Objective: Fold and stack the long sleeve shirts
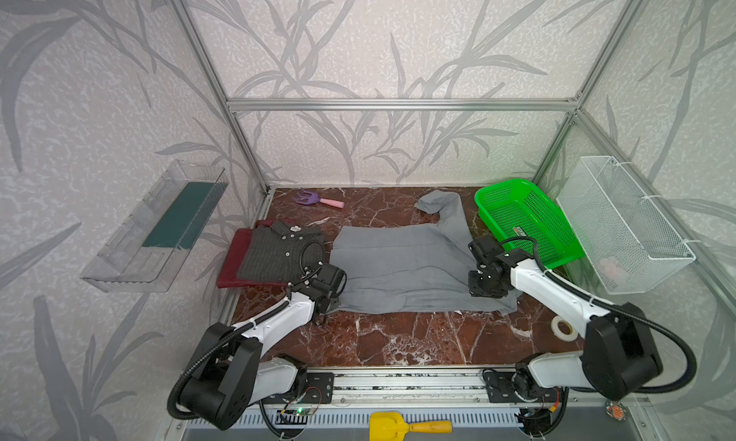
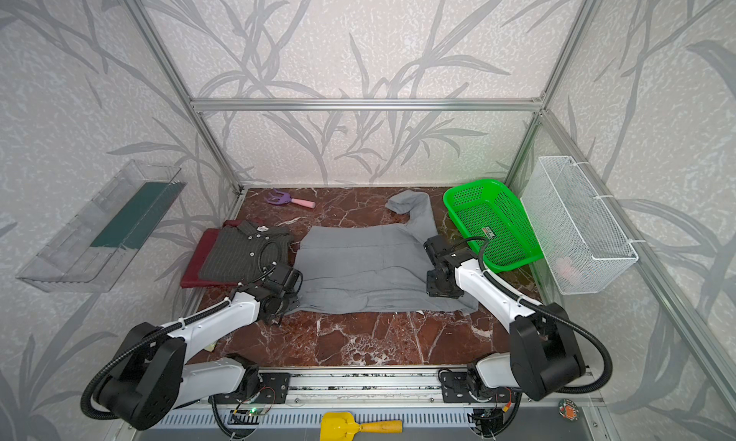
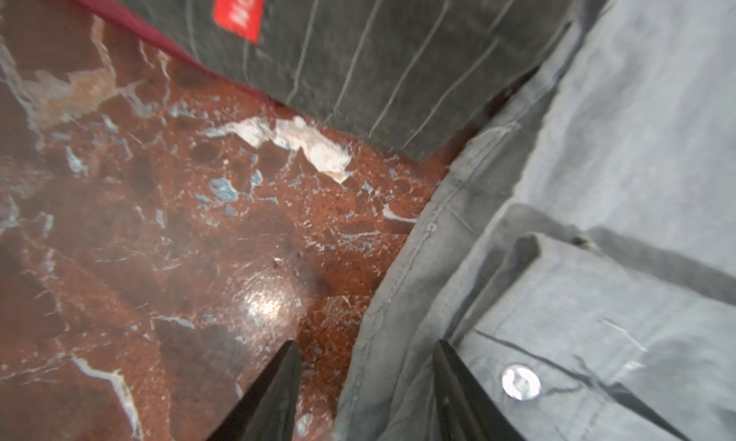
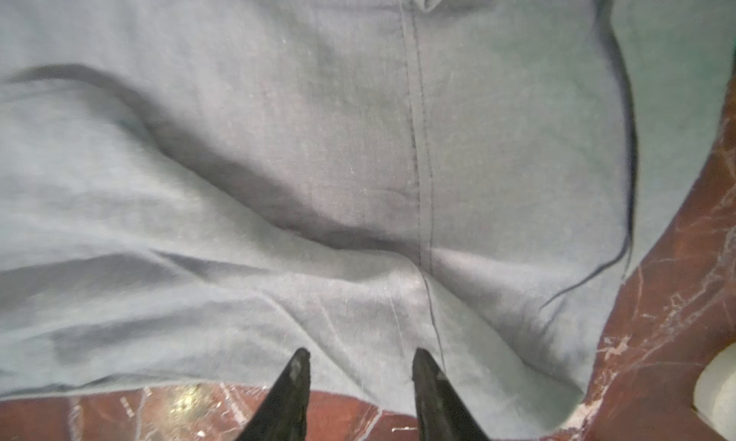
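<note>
The light grey long sleeve shirt [image 1: 402, 267] [image 2: 366, 271] lies spread flat mid-table, one sleeve [image 1: 446, 208] reaching back toward the basket. At the left, the folded dark grey pinstriped shirt [image 1: 278, 255] rests on the folded maroon shirt [image 1: 233, 263]. My left gripper [image 3: 364, 343] [image 1: 323, 317] is open at the grey shirt's near-left corner, one finger over the marble and the other over the buttoned edge [image 3: 517, 379]. My right gripper [image 4: 361, 352] [image 1: 486, 289] is open just above the grey shirt [image 4: 318, 180] near its right end, holding nothing.
A green mesh basket [image 1: 525, 220] stands at the back right, with a white wire basket [image 1: 621, 224] on the right wall. A purple and pink toy rake [image 1: 318, 200] lies at the back, a tape roll [image 1: 564, 328] at the right, and a yellow shovel [image 1: 398, 425] in front.
</note>
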Available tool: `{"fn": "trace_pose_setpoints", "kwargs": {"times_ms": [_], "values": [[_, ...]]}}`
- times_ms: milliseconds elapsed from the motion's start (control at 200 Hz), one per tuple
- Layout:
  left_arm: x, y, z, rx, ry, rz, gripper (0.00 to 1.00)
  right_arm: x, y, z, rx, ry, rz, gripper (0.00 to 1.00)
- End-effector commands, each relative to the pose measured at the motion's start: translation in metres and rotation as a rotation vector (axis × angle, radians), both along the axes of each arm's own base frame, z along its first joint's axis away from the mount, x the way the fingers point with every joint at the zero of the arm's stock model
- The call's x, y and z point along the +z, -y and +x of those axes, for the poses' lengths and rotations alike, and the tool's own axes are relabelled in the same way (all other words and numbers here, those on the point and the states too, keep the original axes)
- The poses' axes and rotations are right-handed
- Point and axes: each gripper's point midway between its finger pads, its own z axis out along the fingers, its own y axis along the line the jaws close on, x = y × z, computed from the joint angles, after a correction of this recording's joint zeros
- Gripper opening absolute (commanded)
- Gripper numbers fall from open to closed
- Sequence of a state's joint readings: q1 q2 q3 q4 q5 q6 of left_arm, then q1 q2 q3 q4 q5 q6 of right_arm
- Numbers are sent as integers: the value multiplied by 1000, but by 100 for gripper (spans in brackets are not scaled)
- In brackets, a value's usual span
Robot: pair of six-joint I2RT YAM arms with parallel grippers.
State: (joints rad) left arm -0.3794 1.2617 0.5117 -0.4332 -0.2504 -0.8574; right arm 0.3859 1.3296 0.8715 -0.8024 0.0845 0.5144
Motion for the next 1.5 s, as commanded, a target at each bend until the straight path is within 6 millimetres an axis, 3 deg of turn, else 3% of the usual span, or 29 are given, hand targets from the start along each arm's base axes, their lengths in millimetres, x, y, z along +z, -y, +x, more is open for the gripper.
{"fn": "trace_pose_setpoints", "kwargs": {"times_ms": [0,50,190,415,745,915,1270,1495], "values": [[-5,3,-3,8,-39,-17,55,-13,-4,-34,-53,-87,80,42],[-8,4,-4,9,-48,-23,55,-19,-8,-41,-61,-95,114,39],[-14,5,-6,8,-65,-27,55,-34,4,-59,-138,-115,90,36],[-14,5,-6,7,-61,-29,55,-30,27,-73,-254,-47,37,38],[-13,5,-6,4,-59,-30,55,-15,43,-33,-326,87,52,44],[-13,4,-7,9,-55,-29,55,-22,45,-18,-354,109,102,45],[-13,2,-7,16,-56,-23,55,-23,62,6,-403,172,110,41],[-14,1,-10,23,-58,-20,55,-27,71,24,-421,152,93,31]]}}
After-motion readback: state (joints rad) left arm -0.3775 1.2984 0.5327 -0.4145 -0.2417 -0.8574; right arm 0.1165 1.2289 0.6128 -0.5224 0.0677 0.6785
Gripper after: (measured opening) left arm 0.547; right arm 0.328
